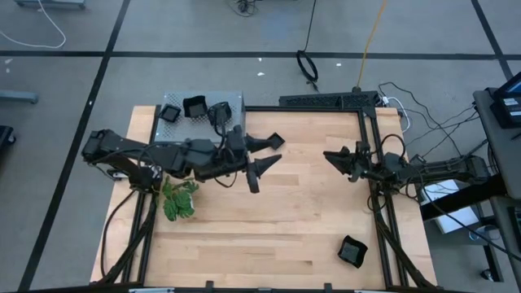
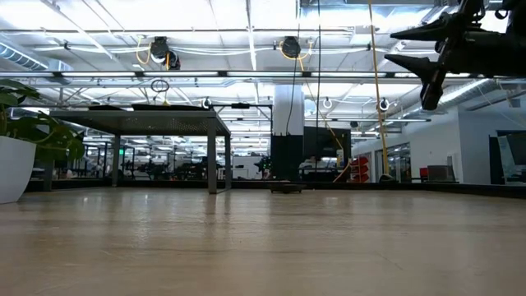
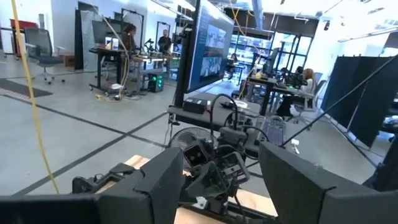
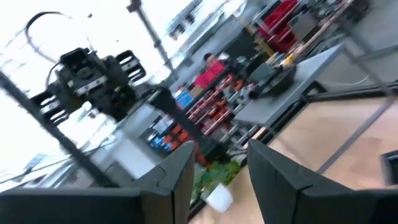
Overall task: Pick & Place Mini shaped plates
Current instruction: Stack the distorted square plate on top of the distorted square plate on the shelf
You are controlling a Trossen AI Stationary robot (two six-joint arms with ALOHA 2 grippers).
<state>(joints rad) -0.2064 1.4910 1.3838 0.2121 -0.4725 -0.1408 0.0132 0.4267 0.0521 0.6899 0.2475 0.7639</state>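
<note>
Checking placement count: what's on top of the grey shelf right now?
On the shelf, three black plates show in the high view, lined up along it. The left arm overlaps its near edge, so anything beneath there is hidden.

The shapes of the plates (image 1: 194, 107) on the shelf (image 1: 232, 101) are too small to tell.
</note>
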